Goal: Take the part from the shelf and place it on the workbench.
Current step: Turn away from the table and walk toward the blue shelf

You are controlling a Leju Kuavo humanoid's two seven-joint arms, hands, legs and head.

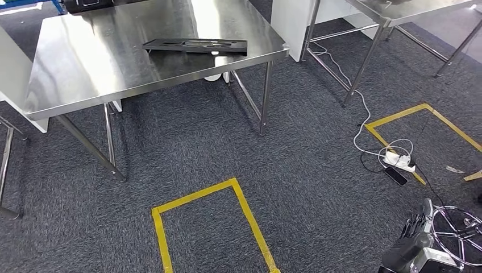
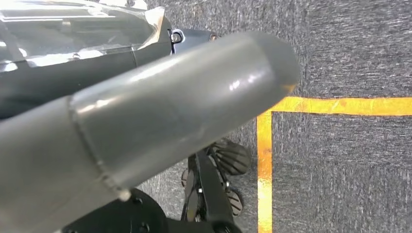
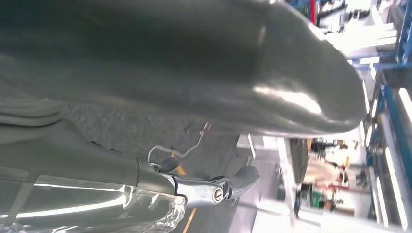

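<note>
Part: flat black slotted plate on workbench, well ahead and left of right hand. Looks rigid, light, thin; grip long edge. Both hands' state: empty.

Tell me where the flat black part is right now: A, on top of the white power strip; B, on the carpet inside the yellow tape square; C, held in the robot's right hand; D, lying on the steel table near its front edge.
D: the flat black part lies on the steel table near its front edge, well away from the right hand.
</note>
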